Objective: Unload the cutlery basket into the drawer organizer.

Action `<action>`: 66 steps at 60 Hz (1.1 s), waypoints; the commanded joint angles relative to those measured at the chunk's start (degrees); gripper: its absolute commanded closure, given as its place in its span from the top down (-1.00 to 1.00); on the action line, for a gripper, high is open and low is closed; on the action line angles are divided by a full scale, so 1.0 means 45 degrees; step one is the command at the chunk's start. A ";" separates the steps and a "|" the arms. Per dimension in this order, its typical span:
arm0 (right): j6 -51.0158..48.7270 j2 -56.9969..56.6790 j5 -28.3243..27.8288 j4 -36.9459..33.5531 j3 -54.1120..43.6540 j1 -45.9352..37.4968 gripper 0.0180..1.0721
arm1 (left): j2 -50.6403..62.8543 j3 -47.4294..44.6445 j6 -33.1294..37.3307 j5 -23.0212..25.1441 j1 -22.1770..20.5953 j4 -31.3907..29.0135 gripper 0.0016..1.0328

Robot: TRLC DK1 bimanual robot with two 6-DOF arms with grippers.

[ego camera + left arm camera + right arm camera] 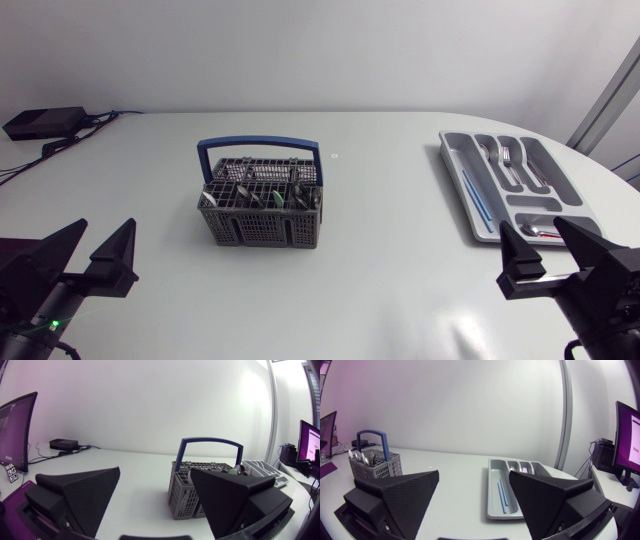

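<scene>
A grey cutlery basket [261,212] with a blue handle [260,146] stands left of the table's middle, with several pieces of cutlery upright in it. The grey drawer organizer [478,215] lies at the right, holding spoons, forks [507,160] and two blue straw-like sticks [473,192]. My left gripper [88,253] is open at the front left, well short of the basket [189,491], nothing between its fingers. My right gripper [550,247] is open at the front right, just before the organizer [495,500]. The basket [374,464] shows far off to one side in the right wrist view.
A black box [42,122] with cables sits at the far left corner of the white table [390,250]. A small white scrap [335,155] lies behind the basket.
</scene>
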 commanded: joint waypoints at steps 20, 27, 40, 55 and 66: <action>-0.0005 -0.0095 0.0065 0.0153 -0.0275 0.0087 0.93 | -0.0100 -0.0236 -0.0062 -0.0062 -0.0020 0.0227 0.92; 0.0112 -0.0095 0.0065 0.0172 -0.0275 0.0087 0.93 | -0.0120 -0.0255 -0.0042 -0.0062 -0.0001 0.0481 0.92; 0.0073 -0.0115 0.0182 0.0426 -0.0294 0.0107 0.93 | -0.0120 -0.0060 -0.0062 -0.0159 0.0097 0.0793 0.92; 0.0015 -0.0076 0.0319 0.1110 -0.0196 0.0185 0.92 | -0.0100 0.0546 -0.0159 -0.0159 0.0331 0.0715 0.92; -0.0083 0.0120 0.0319 0.1500 -0.0079 0.0282 0.92 | 0.0036 0.1073 -0.0159 -0.0159 0.0370 0.0559 0.92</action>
